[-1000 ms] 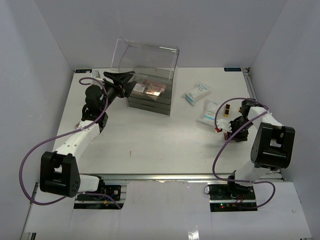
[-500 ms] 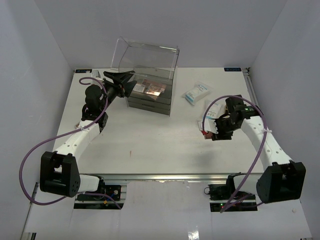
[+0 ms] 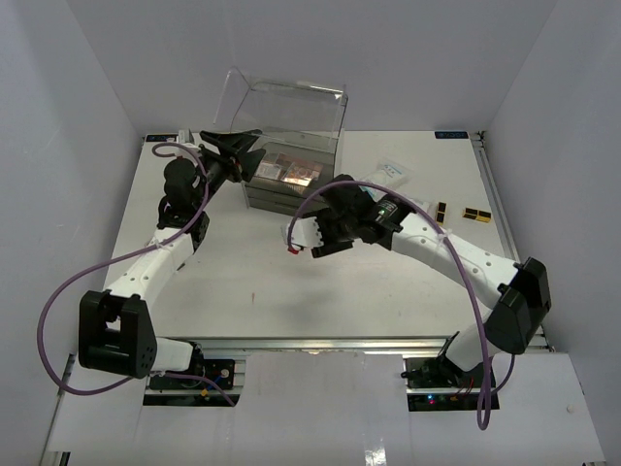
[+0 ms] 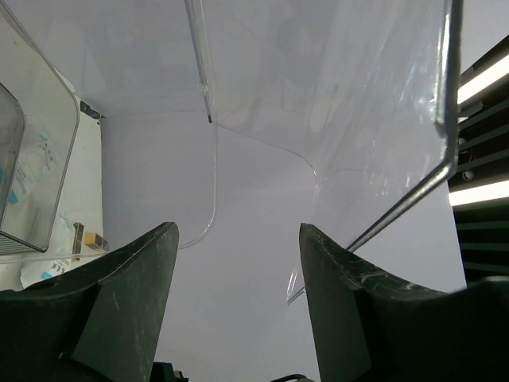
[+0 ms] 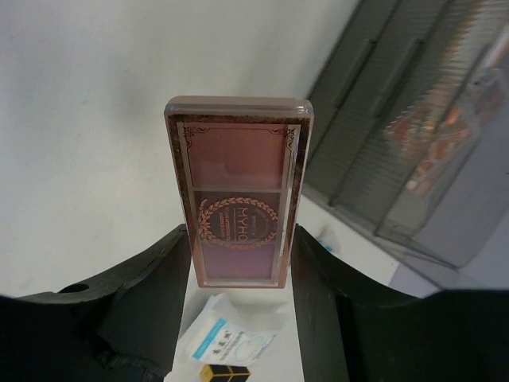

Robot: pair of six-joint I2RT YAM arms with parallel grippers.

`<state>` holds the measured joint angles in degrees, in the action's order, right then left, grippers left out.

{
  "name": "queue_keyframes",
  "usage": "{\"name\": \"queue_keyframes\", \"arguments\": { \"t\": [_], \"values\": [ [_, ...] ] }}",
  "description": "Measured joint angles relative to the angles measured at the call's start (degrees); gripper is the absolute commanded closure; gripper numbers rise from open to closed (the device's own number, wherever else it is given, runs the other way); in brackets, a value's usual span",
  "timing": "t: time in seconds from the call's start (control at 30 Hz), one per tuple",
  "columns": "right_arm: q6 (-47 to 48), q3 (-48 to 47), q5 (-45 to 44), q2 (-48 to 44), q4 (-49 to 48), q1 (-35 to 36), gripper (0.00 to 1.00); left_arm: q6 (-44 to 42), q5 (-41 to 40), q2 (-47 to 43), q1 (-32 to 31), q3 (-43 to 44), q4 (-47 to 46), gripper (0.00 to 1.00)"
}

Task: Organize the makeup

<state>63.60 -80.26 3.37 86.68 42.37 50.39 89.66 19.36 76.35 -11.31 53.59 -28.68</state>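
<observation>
Right claw (image 5: 238,239) is clamped on a pink-and-brown rectangular palette with a gold wreath on its clear cover (image 5: 238,199). The fingers press its two long sides and the palette sticks out past the tips. It hangs over the white desk (image 3: 243,272), just in front of the clear plastic box with dark drawers (image 3: 291,199), not yet over it.

Over to the left claw (image 4: 237,231): jaws spread wide, nothing squeezed between them, poked up beside the box's clear hinged lid (image 4: 358,95), which stands raised. The lid's edge runs down to one finger, though whether it leans there I can't quite tell. Inside the open top, a few pink and copper palettes (image 3: 289,173) already lie in the tray.

Further out on the right, a white-and-blue clear packet (image 3: 388,171) and two small black-and-gold pieces (image 3: 475,214) sit on the desk, well apart from the box.

So this reads as the carry step: palette in the air, bound for the tray. Next move, I'd say, is to lift it over the front wall and bring it flat beside the others. It must keep clear of the raised lid, then be let go low so it doesn't tip on edge.
</observation>
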Motion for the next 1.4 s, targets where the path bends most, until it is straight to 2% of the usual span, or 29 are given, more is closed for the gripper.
{"name": "queue_keyframes", "arguments": {
  "t": [0.3, 0.77, 1.07, 1.4],
  "values": [
    [-2.7, 1.9, -12.4, 2.7, -27.0, 0.5, 0.75, -0.3, 0.7, 1.4, 0.0, 2.4, 0.0, 0.27],
    [4.6, 15.3, -19.8, 6.1, -66.3, 1.4, 0.79, -0.9, 0.8, 2.1, 0.0, 3.4, 0.0, 0.27],
    [11.6, 15.5, -23.6, 15.9, -80.7, 1.5, 0.79, -1.1, 0.8, 2.1, 0.0, 3.9, 0.0, 0.27],
    [19.6, 9.3, -29.6, 24.6, -84.8, 1.5, 0.73, -1.2, 0.9, 2.1, 0.0, 3.9, 0.0, 0.27]
  ]
}}
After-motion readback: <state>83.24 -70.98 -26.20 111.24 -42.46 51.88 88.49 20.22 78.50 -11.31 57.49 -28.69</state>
